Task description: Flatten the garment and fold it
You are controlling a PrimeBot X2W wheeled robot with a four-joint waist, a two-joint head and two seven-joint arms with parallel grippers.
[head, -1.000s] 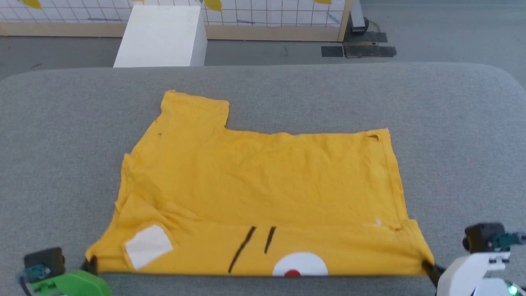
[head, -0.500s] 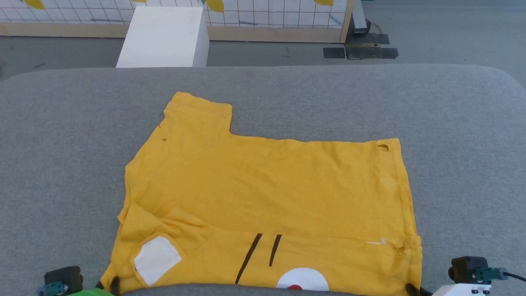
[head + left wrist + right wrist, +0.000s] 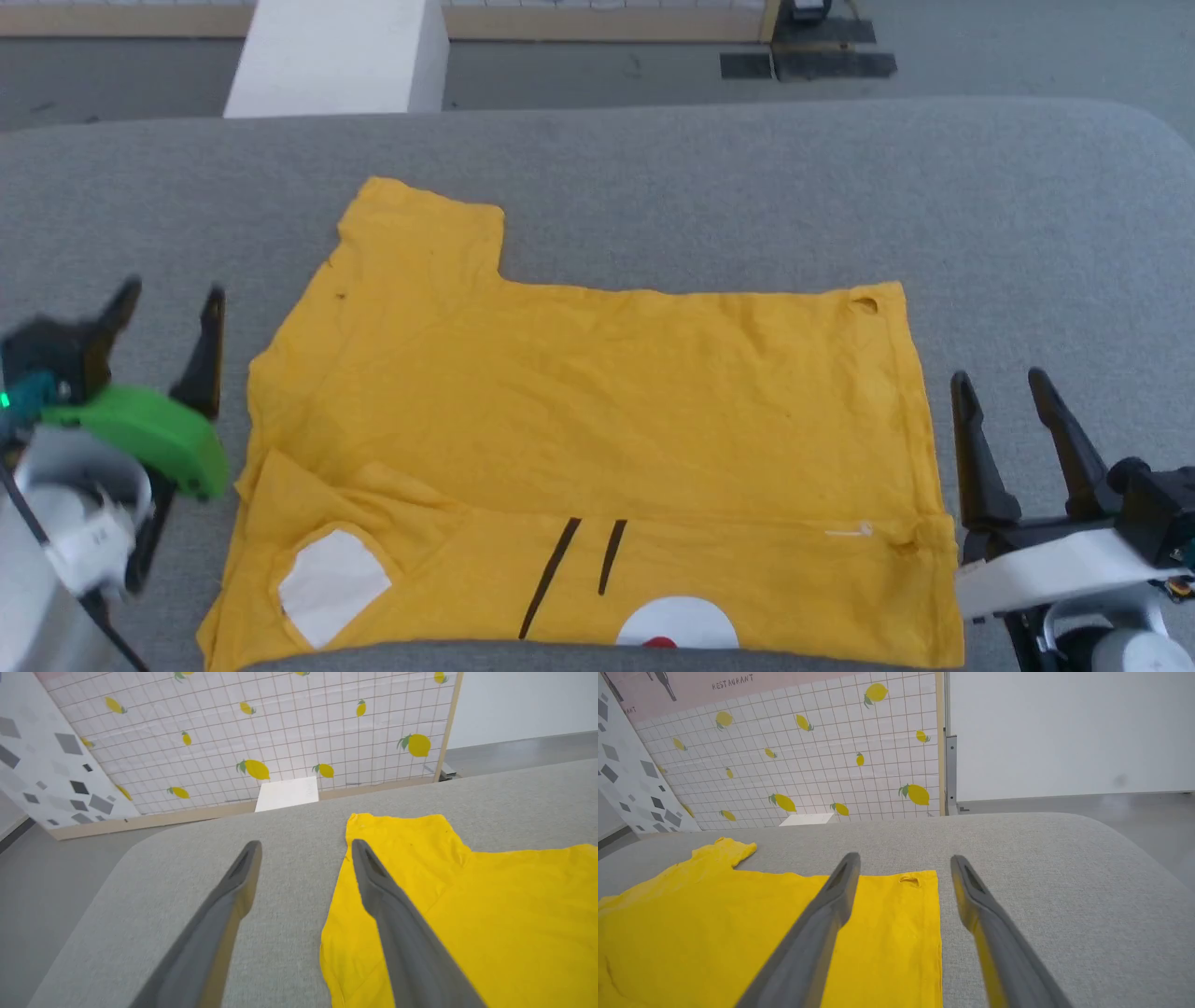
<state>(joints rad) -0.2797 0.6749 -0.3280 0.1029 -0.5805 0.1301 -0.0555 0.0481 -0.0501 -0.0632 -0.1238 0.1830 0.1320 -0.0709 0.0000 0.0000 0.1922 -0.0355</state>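
At the left of the head view, the left gripper had let go of the near corner, jaws spread wide. The garment, a yellow-orange short-sleeved T-shirt, lay mid-frame on the grey felt table, its near strip folded over. At lower right, the right gripper had likewise released; one fold seemed finished.

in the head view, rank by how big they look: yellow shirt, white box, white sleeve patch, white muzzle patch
1. yellow shirt
2. white box, though far off and cropped
3. white sleeve patch
4. white muzzle patch, partly hidden
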